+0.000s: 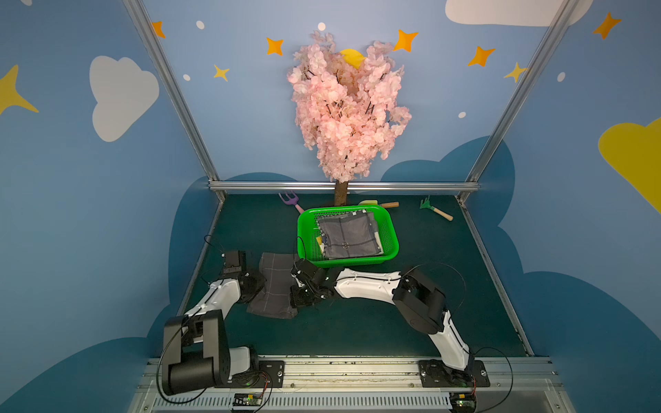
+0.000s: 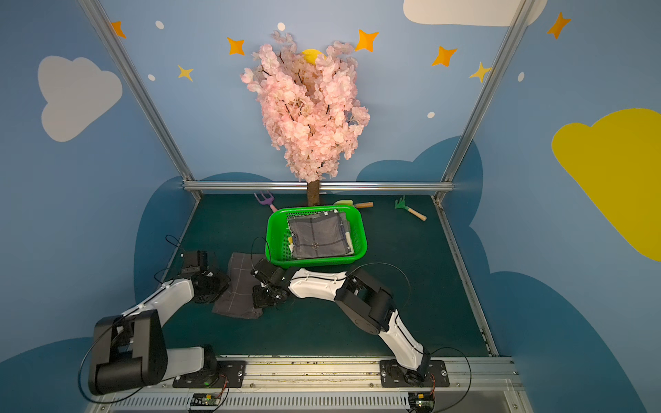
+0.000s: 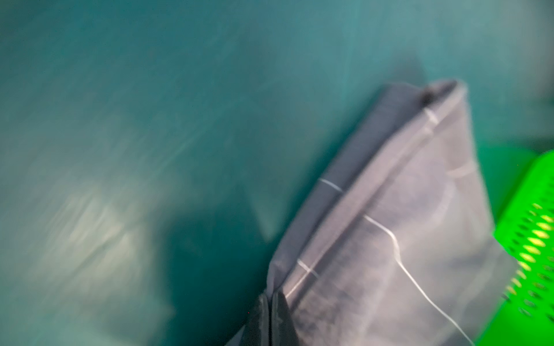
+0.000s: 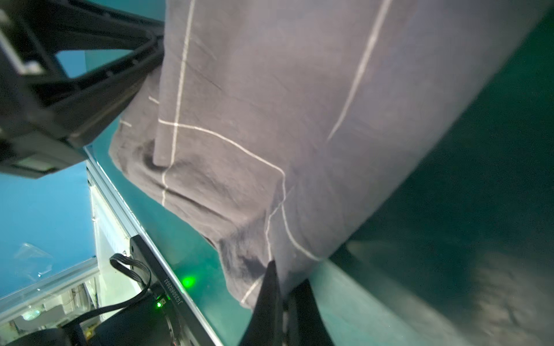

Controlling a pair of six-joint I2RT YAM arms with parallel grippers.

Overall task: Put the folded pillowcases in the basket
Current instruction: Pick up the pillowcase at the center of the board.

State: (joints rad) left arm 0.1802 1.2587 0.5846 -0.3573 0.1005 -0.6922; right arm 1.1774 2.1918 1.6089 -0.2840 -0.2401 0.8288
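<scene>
A folded grey pillowcase [image 1: 274,286] with thin white grid lines sits low on the dark green tabletop [image 1: 357,321], just beside the bright green basket [image 1: 302,232] and outside it. The left gripper [image 3: 270,296] is clenched on its left edge, the right gripper [image 4: 286,278] on its right edge. Other folded cloths [image 1: 348,236] lie in the basket.

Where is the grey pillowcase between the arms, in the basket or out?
Out: the pillowcase is wholly outside the basket rim, beside it; other folded cloths lie inside.
</scene>
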